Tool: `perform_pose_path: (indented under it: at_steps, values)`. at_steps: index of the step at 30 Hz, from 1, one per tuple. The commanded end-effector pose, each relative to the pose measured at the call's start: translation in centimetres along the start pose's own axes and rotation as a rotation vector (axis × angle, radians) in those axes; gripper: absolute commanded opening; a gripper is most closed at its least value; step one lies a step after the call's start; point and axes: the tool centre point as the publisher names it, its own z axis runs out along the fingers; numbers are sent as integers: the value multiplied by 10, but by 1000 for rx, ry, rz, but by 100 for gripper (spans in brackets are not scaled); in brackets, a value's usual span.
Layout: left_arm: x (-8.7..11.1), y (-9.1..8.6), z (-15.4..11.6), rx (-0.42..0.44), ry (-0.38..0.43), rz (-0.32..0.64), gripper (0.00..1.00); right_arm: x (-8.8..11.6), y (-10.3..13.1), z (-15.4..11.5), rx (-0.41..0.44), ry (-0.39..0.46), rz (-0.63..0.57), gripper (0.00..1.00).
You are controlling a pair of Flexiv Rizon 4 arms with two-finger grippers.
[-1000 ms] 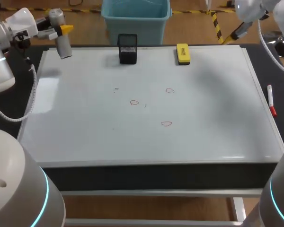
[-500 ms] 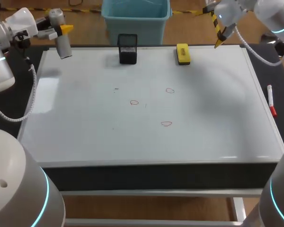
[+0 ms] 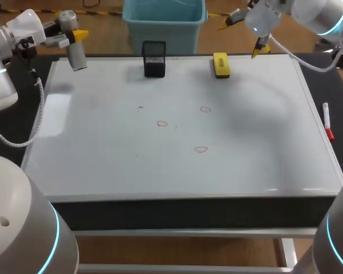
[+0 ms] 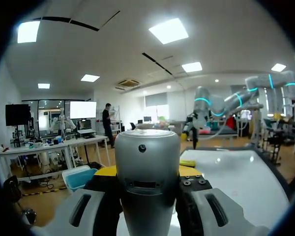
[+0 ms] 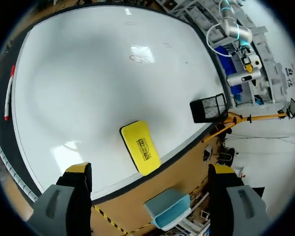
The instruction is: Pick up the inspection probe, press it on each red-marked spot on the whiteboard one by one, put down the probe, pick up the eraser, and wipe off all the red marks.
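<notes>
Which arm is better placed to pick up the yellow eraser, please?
Right: the right gripper hovers open just by the eraser, while the left gripper is across the board, shut on the probe.

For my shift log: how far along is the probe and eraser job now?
Done: the grey metal cylindrical probe is picked up; whether spots were pressed cannot be seen. In hand: the left end effector holds it above the flat white whiteboard corner, and the open right end effector hangs near the yellow block eraser. Left: put down the probe, grasp the eraser, wipe the three red marks.
</notes>
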Motion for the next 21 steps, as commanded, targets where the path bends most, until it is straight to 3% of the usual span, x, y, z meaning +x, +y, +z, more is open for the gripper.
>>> perform_pose_path:
  at_steps: [1, 11, 21]
  values:
    - [0, 0, 0, 2, -2, 1, 0, -6, 1, -1, 12, 148, -71, 100]
    - [0, 0, 0, 2, -2, 1, 0, -4, 5, 9, 13, 204, -202, 100]
    - [0, 0, 0, 2, -2, 1, 0, -5, 3, 11, 31, 175, -159, 100]
